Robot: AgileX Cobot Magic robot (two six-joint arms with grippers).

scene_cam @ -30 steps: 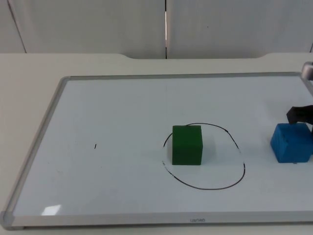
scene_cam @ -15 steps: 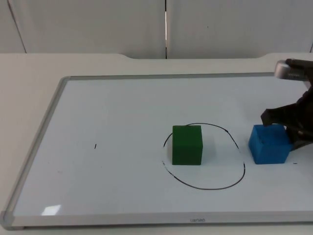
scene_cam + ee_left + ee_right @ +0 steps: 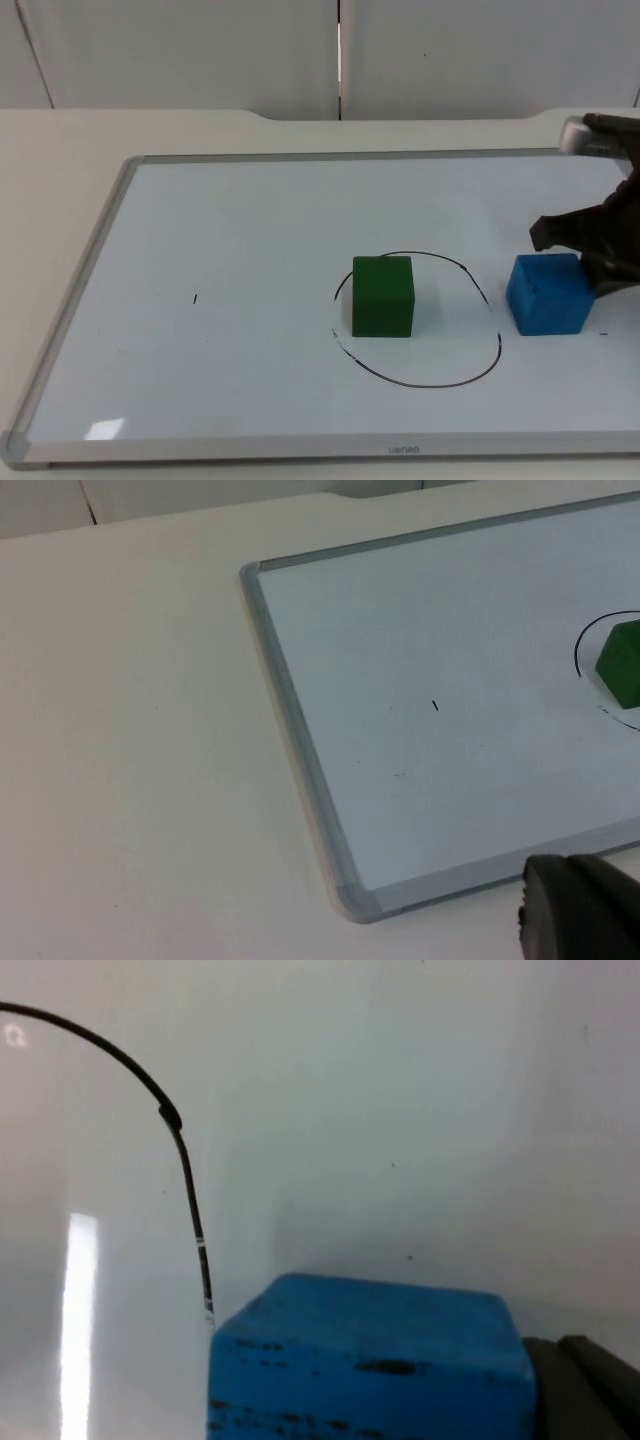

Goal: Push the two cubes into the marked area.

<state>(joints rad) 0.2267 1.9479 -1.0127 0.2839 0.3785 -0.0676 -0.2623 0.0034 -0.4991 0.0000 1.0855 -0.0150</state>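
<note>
Worktop (image 3: 60, 150): pale surface carrying a whiteboard (image 3: 230, 230) with a grey frame, which spans most of the top view.
Left gripper (image 3: 580, 915): seen in the left wrist view as a dark fingertip just off the whiteboard's near corner, over the bare worktop; its fingers are pressed together. This arm waits.
Small mark (image 3: 195, 298): a short black stroke on the board, left of centre in the top view.
Marked area (image 3: 495, 355): a black hand-drawn ring, a little right of centre and low in the top view.
Green cube (image 3: 382, 296): sits inside the ring, against its left part.
Blue cube (image 3: 547, 293): right of centre, just outside the ring's right edge, near the line but apart from it.
Right gripper (image 3: 590, 250): at the right edge of the top view, black fingers against the blue cube's right and rear sides; they are pressed together.
</note>
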